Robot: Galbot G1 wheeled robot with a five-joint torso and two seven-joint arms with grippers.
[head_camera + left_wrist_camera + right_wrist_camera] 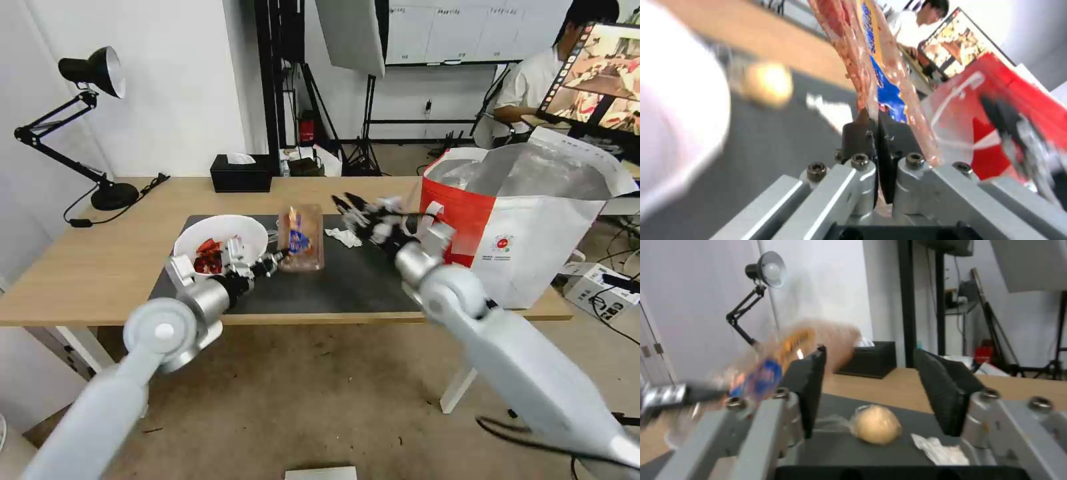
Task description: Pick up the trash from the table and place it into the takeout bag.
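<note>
Our left gripper (283, 253) clamps the clear hinged plastic tray (301, 238), seemingly lifted above the dark-grey mat (347, 280) | our right gripper (871, 390) gapes above the pale-yellow bagged bun (876, 424).

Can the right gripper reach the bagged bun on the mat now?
Probably yes: the right gripper is open, aimed at the bagged bun, with a crumpled white tissue on the mat between them.

Studio/lab: light stands (313, 100), whiteboard (460, 30), monitor (600, 73).
</note>
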